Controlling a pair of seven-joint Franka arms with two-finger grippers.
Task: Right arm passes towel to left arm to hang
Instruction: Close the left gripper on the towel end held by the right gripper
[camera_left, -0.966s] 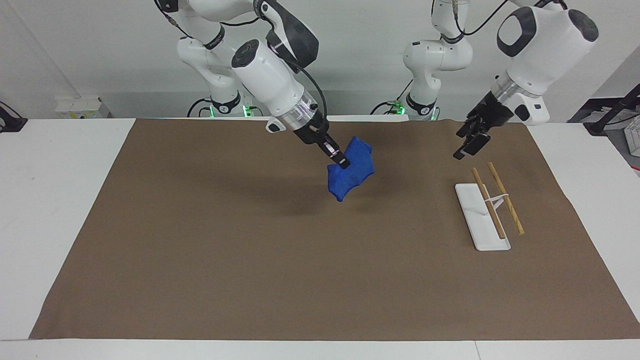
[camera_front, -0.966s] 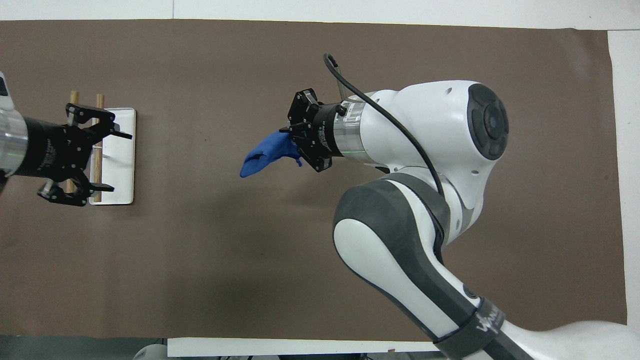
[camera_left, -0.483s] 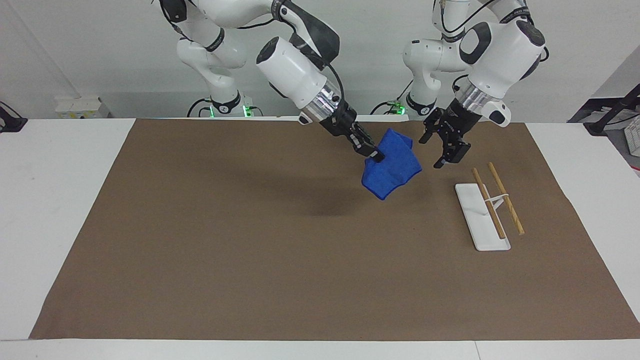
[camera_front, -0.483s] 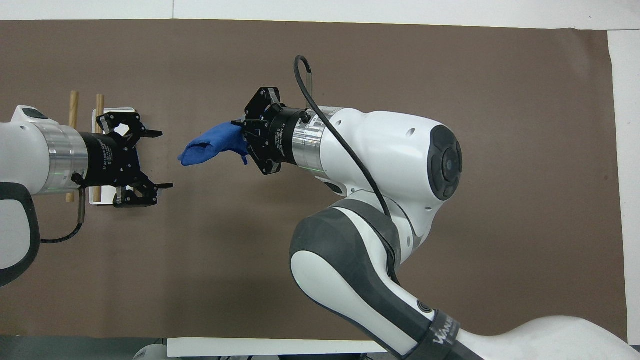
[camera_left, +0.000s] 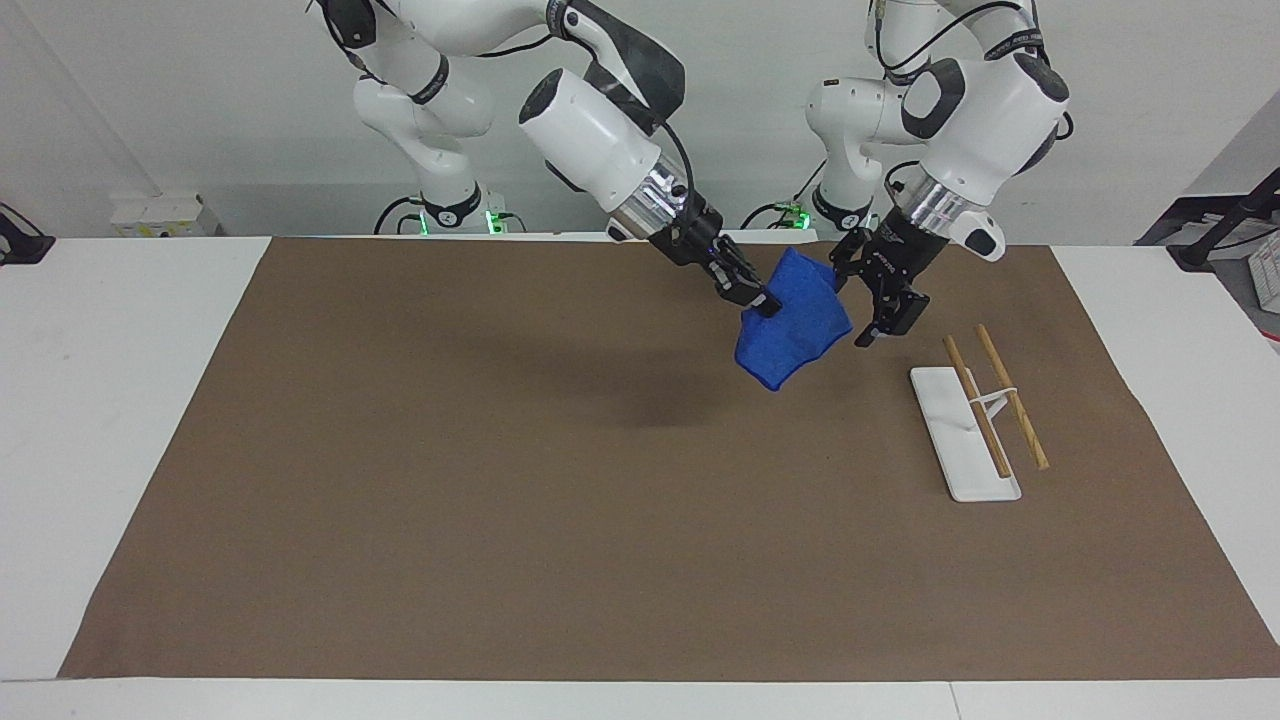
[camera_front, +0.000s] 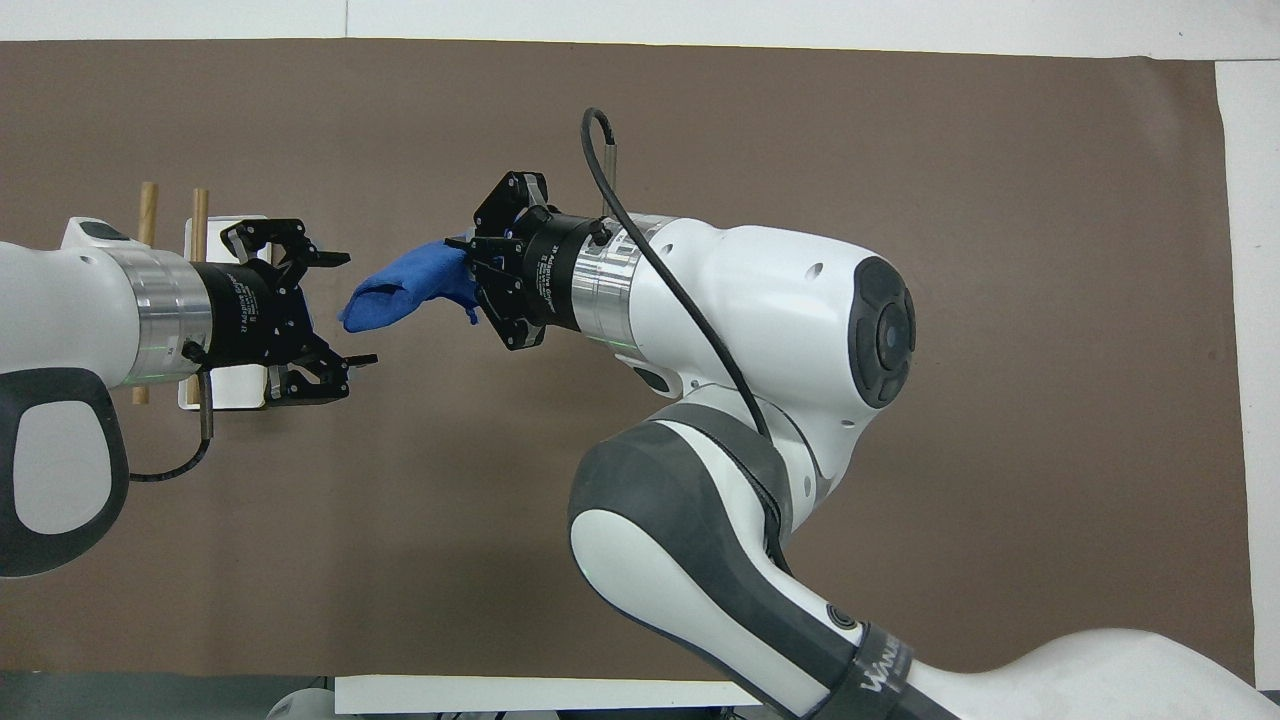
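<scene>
Towel (camera_left: 793, 325) hangs from right end effector (camera_left: 766, 303).

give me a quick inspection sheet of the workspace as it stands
surface: white table under a brown mat.
job's things: blue towel up in the air over the mat, hanging from the right gripper; rack with two wooden rods on the mat toward the left arm's end, bare.
clutter: nothing seen.
grippers: right gripper shut on the towel's edge; left gripper open beside the towel's free end, not gripping it.
cables: black cable looping off the right arm's wrist; another under the left arm's wrist.
surroundings: white wall; dark gear off the table at the left arm's end.
</scene>
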